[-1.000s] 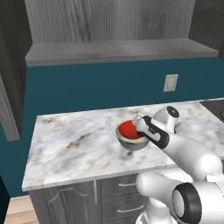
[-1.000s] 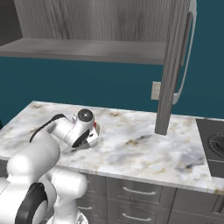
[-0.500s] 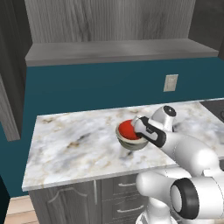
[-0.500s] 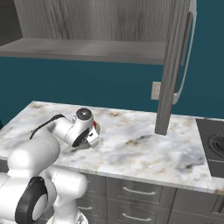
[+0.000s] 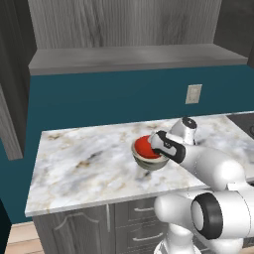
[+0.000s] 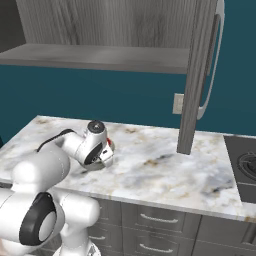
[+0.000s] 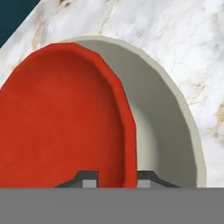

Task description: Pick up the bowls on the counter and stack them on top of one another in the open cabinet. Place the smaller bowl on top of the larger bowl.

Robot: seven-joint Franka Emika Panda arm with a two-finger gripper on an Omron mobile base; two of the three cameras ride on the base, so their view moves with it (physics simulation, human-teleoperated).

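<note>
Hand view shows the gripper (image 7: 114, 177) clamped on the rim of the smaller bowl (image 7: 61, 118), one dark finger tip inside the red wall and one outside it. That one red bowl is held tilted over the larger bowl (image 7: 170, 118), whose pale cream inside curves around it on one side. So there are two bowls, not yet stacked: the larger is on the counter (image 7: 175, 35), and the red one is in the gripper above it.

From the left base view, the gripper (image 5: 158, 144) reaches the red smaller bowl (image 5: 144, 145) from the side nearer the wall outlet (image 5: 193, 94). The larger bowl (image 5: 149, 162) is under the red one and rests on the counter (image 5: 84, 166), roughly midway between the slab's front edge and the teal wall. Above the bowls hangs the open cabinet (image 5: 134, 57), its one flat grey shelf board bare over them.

In the right base view the arm's wrist covers most of the bowls; a sliver of the larger bowl (image 6: 106, 161) shows beside it on the counter (image 6: 160, 170). One cabinet door (image 6: 196, 75) stands swung open, well to the outlet side of the bowls, and one stove burner (image 6: 248, 162) sits at the counter's far end beyond it.
</note>
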